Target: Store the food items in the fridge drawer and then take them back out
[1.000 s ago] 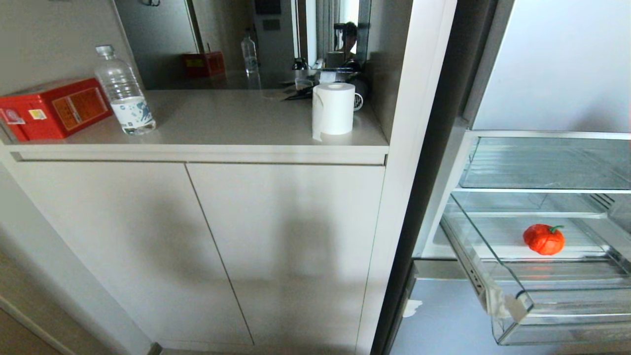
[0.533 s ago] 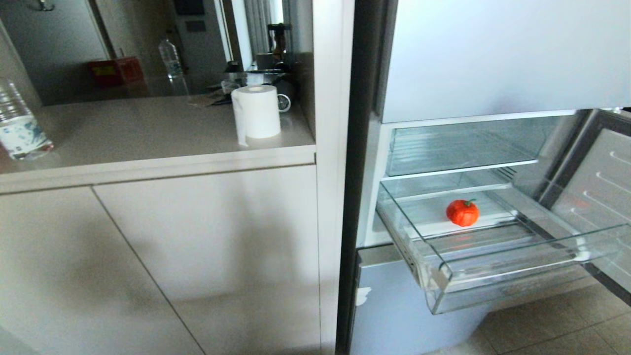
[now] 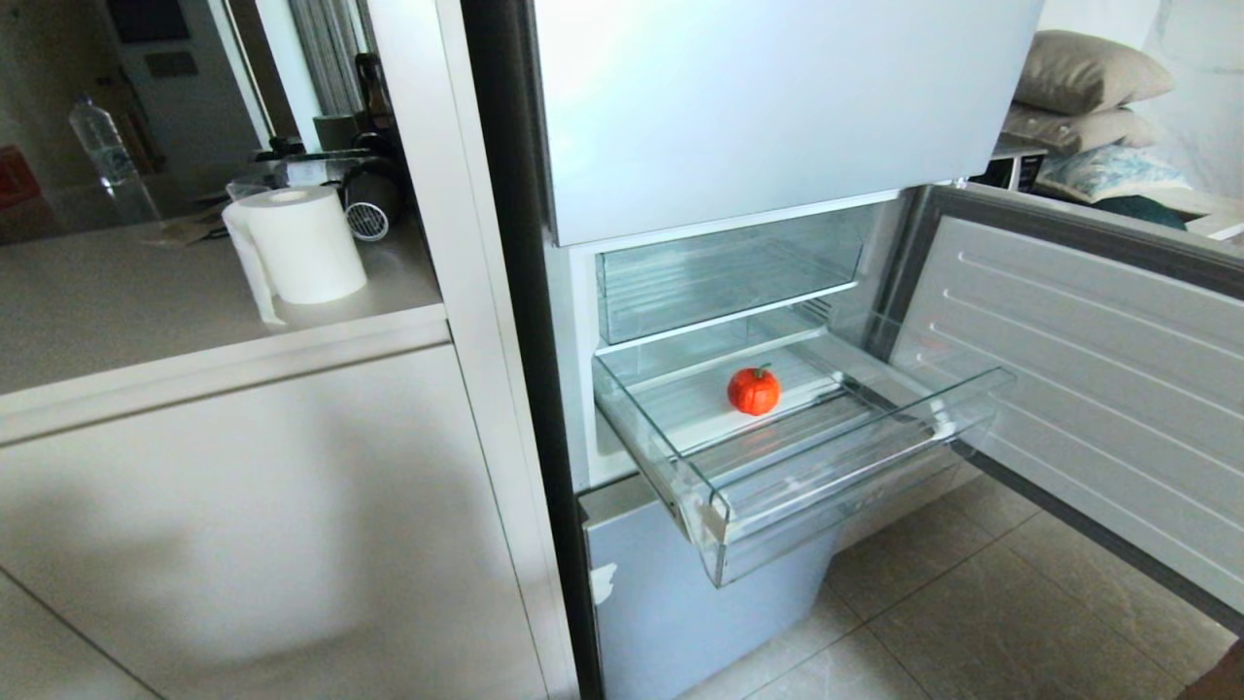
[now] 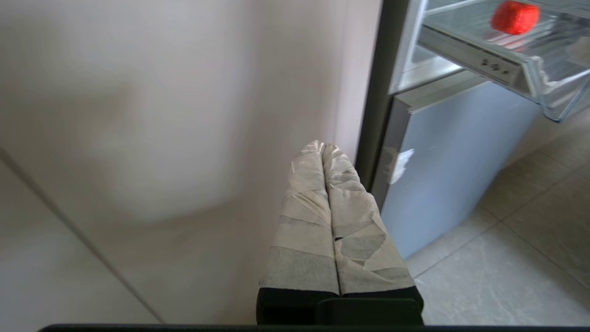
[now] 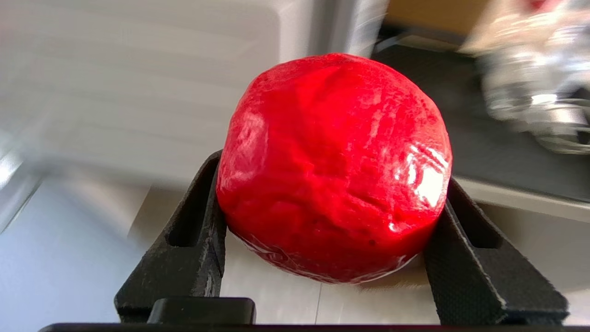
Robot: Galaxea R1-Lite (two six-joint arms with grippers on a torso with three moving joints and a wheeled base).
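The fridge drawer (image 3: 826,483) stands pulled out of the open fridge, with the orange food item (image 3: 753,391) resting on its ribbed floor. The left wrist view shows the same orange piece (image 4: 515,17) in the drawer (image 4: 530,69) from below. The red food item (image 5: 334,161) fills the right wrist view, and my right gripper (image 5: 333,177) is shut on it, one black finger on each side. My left gripper (image 4: 322,145) is shut and empty, low in front of the beige cabinet. Neither arm shows in the head view.
A clear bin (image 3: 719,272) sits above the drawer. The fridge door (image 3: 1098,389) swings open at the right over a tiled floor. Left of the fridge, a counter (image 3: 146,311) carries a paper roll (image 3: 301,243) and a water bottle (image 3: 97,141). Pillows (image 3: 1088,78) lie behind.
The head view has swung right, so the fridge sits at its centre and the red box and near bottle are out of frame. The orange piece stays put in the drawer.
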